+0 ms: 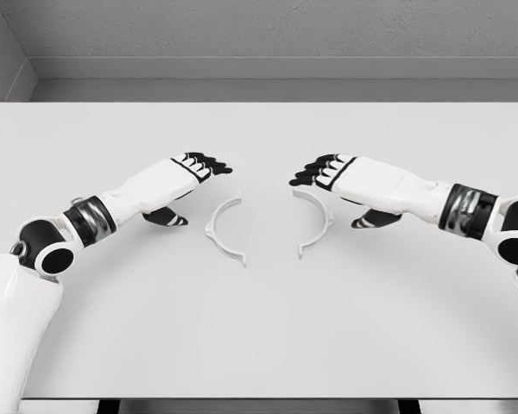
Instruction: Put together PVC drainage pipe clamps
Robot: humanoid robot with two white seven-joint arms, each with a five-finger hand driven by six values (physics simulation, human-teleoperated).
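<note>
The left hand [190, 177] is hovering palm-down, fingers loosely extended, gripping nothing. Just right of its thumb, a thin white plastic half-ring clamp [224, 229] is lying flat on the smooth pale grey table [259, 345], facing its mirrored white half-ring [315, 222]. Just beyond, the right hand [341, 175] is hovering likewise, relaxed and empty.

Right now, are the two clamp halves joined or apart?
Apart. The left clamp half and right clamp half lie flat on the table, open sides facing, with bare surface between them.
</note>
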